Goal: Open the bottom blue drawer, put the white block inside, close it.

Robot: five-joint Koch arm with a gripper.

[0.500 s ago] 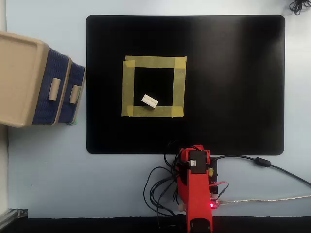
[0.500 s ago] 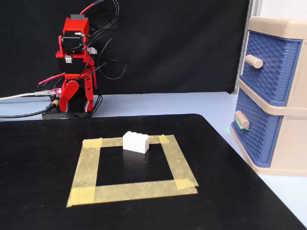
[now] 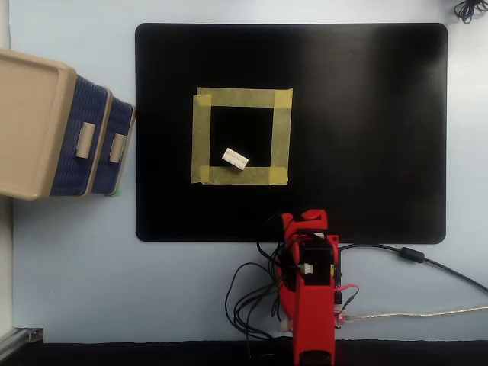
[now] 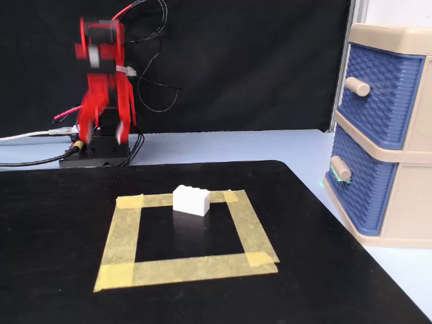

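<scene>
Black mat (image 3: 366,130) on pale blue table (image 3: 76,267), black backdrop behind in fixed view. Yellow tape square (image 3: 241,136) left of mat centre in overhead view.

Changed vs half a second ago: red Koch arm (image 3: 309,293) no longer folded at rest. Overhead view shows upper part shifted forward, front edge now reaching the mat's near border. Fixed view shows arm (image 4: 101,88) motion-blurred and leaning, so mid-swing. Nothing else moved.

Gripper: cannot tell whether parted or closed. Blurred in fixed view, buried under arm body in overhead. Carrying nothing, judging by block position.

White block (image 3: 235,158) sitting inside tape square near its lower-left corner in overhead view, slightly skewed; in fixed view (image 4: 191,200) at the far edge of the square, studs up. Untouched, well apart from arm.

Beige cabinet (image 3: 30,122) off mat's left edge in overhead view, at the right in fixed view. Bottom blue drawer (image 4: 361,185) flush with its frame, beige handle (image 4: 340,167) sticking out. Upper blue drawer (image 4: 381,91) also flush.

Read: task at very start, arm just launching. Likely heading for bottom drawer handle first, since drawer needs opening before block goes in. Long reach sideways to cabinet. Small handle, so hooking needs decent alignment; cabinet may slide if pull is off-axis.
</scene>
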